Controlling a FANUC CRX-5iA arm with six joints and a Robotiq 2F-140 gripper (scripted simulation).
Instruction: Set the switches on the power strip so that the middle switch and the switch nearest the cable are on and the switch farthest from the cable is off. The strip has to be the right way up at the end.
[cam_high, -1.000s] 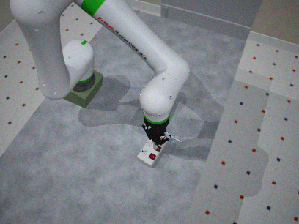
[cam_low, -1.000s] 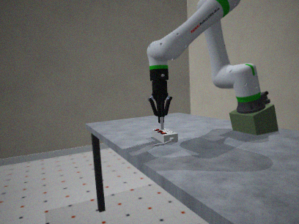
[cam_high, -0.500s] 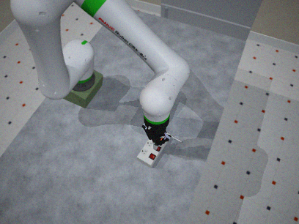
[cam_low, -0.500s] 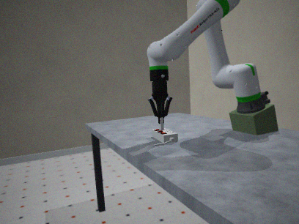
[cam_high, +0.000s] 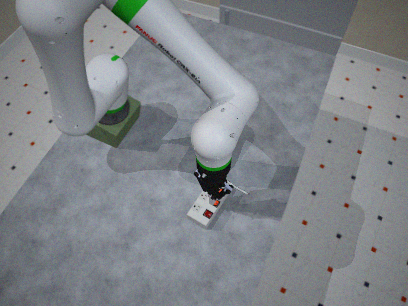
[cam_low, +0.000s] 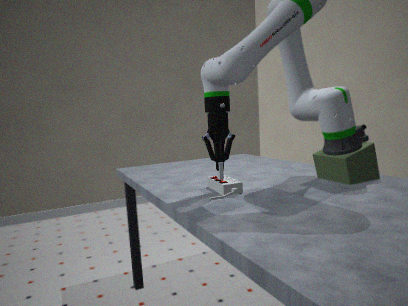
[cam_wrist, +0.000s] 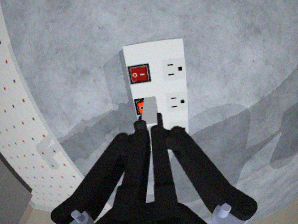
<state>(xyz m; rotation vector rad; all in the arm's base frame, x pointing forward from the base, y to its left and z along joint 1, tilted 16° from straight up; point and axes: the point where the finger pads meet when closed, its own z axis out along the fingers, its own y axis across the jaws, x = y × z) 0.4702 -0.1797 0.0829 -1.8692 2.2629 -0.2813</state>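
A white power strip (cam_high: 200, 212) (cam_low: 227, 186) (cam_wrist: 166, 56) lies face up on the grey table (cam_high: 100, 225) (cam_low: 300, 225). Its thin cable (cam_high: 239, 189) (cam_low: 220, 196) leaves at the end under my arm. The far switch (cam_high: 208, 214) (cam_wrist: 139, 74) is a dark red rocker, fully in view. The middle switch (cam_high: 216, 203) (cam_wrist: 140, 106) shows bright orange-red, partly hidden by my fingers. The switch nearest the cable is hidden under my gripper. My gripper (cam_high: 216, 196) (cam_low: 220, 170) (cam_wrist: 151, 106) is shut and empty, pointing straight down with its fingertips at the middle switch.
The arm's green base block (cam_high: 116, 127) (cam_low: 347, 165) stands at the table's back. The table edge (cam_low: 165, 207) runs close to the strip on the side away from the base. A tiled floor (cam_high: 360, 175) lies beyond the table.
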